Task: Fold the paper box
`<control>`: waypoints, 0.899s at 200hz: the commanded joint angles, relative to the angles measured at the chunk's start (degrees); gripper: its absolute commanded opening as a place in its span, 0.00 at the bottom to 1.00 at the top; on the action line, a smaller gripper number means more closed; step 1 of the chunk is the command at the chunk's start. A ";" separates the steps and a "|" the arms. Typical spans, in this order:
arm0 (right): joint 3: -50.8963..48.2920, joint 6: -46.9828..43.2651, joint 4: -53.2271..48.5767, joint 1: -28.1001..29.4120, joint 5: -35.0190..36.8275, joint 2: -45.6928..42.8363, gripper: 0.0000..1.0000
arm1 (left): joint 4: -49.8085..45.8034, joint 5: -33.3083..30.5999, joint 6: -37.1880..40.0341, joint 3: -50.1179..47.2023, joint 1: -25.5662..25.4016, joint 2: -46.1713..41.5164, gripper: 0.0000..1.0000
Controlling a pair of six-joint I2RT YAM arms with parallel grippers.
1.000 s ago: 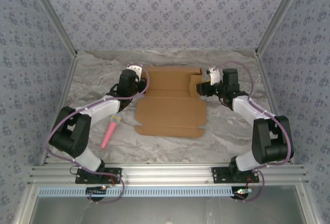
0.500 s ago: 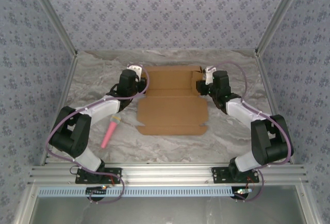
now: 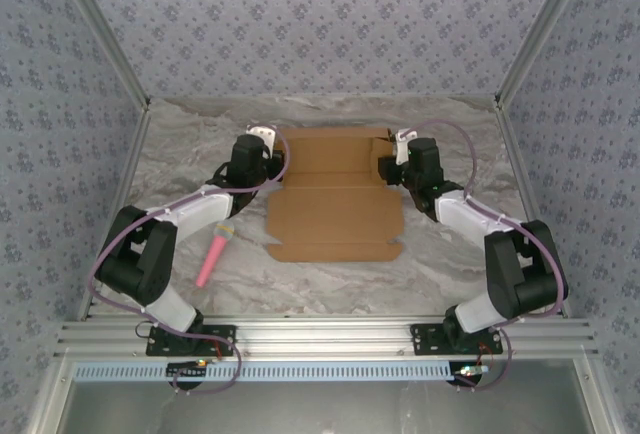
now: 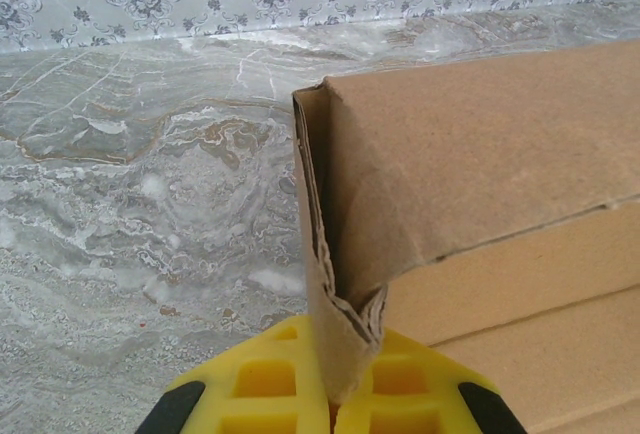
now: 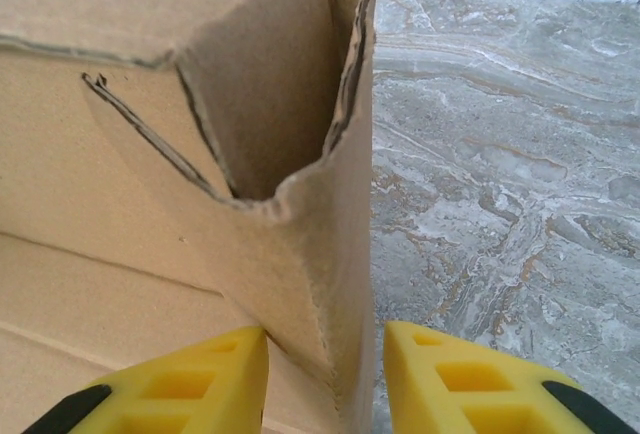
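The paper box [image 3: 335, 209] is a brown cardboard sheet lying mid-table, its far part partly folded up. My left gripper [image 3: 272, 161] sits at the box's far left corner. In the left wrist view the gripper [image 4: 345, 404] is shut on the raised, doubled side flap [image 4: 335, 284], which is pinched between the yellow fingers [image 4: 265, 384]. My right gripper [image 3: 390, 166] is at the far right corner. In the right wrist view the gripper [image 5: 325, 379] is open, and its fingers [image 5: 190, 389] straddle the upright right side flap [image 5: 300, 244].
A small pink pen-like stick [image 3: 213, 257] lies on the marble tabletop [image 3: 450, 254], left of the box beside the left arm. Patterned walls and metal frame posts [image 3: 110, 34] enclose the table on three sides.
The right gripper has moved left, in onto the box's right side flap, which now stands between its fingers. The left gripper has stayed in place, holding its flap.
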 commanded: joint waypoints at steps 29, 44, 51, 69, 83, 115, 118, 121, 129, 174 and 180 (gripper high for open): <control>1.39 -3.03 4.46 -1.73 -5.21 2.55 0.41 | 0.61 3.01 -1.19 -0.02 -0.42 -0.19 0.00; 1.29 -2.78 6.07 -2.28 -7.56 2.91 0.42 | 0.58 3.11 -1.20 -0.04 -0.45 -0.19 0.00; 1.35 -2.86 6.66 -2.25 -8.28 3.13 0.42 | 0.58 3.18 -1.13 -0.02 -0.46 -0.16 0.00; 1.81 -2.64 7.44 -2.21 -8.82 4.00 0.41 | 0.62 3.35 -1.26 0.00 -0.42 -0.11 0.00; 2.53 -2.03 6.96 -1.83 -6.65 4.79 0.39 | 0.71 3.51 -1.40 0.09 -0.42 -0.10 0.00; 3.37 3.44 5.25 -0.48 3.16 5.85 0.27 | 0.57 3.76 -1.43 0.10 -0.52 -0.19 0.00; 3.46 4.11 4.90 -0.20 4.67 5.89 0.27 | 0.61 3.80 -1.43 0.09 -0.55 -0.19 0.00; 3.50 4.61 4.63 0.02 5.95 5.98 0.26 | 0.62 3.82 -1.52 0.06 -0.51 -0.19 0.00; 3.85 5.87 3.72 1.02 9.74 6.14 0.25 | 0.62 3.88 -1.53 0.07 -0.54 -0.15 0.00; 5.63 13.19 -1.96 5.41 26.85 8.00 0.20 | 0.56 3.98 -1.56 0.21 -0.85 0.16 0.00; 6.03 13.53 -2.73 6.05 28.74 8.47 0.19 | 0.58 4.08 -1.65 0.29 -0.87 0.27 0.00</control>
